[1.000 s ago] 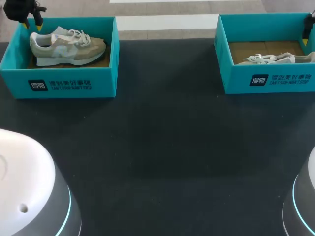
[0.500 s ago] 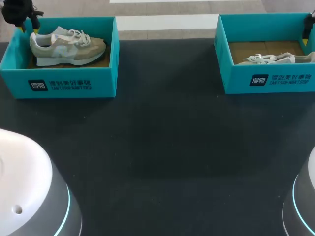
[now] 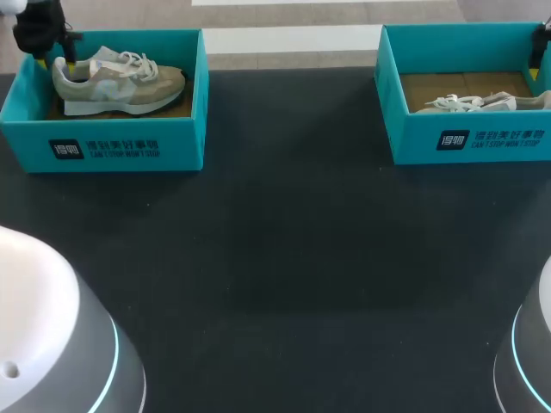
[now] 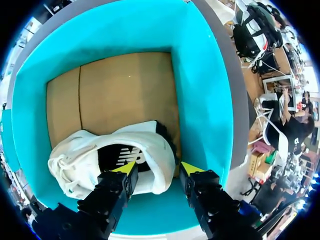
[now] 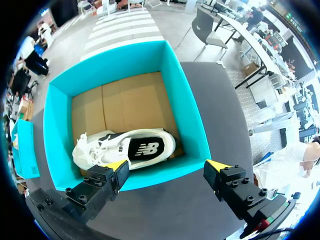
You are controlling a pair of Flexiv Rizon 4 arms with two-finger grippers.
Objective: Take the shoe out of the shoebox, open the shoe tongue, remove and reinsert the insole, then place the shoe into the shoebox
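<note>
A beige and white shoe stands upright in the left teal shoebox. My left gripper hangs over its heel. In the left wrist view the left gripper is open and straddles the heel rim of the shoe: one yellow tip is over the black insole, the other just outside the heel by the box wall. A second shoe sits upright in the right shoebox. My right gripper is wide open, high above that shoe and its box, holding nothing.
The dark table mat stretches between and in front of the two boxes. My right gripper shows only at the far edge of the right box. Brown cardboard lines the box floor ahead of the left shoe.
My left gripper has come down toward the shoe's heel and its fingers have spread wider. The right arm and both shoes have not moved.
</note>
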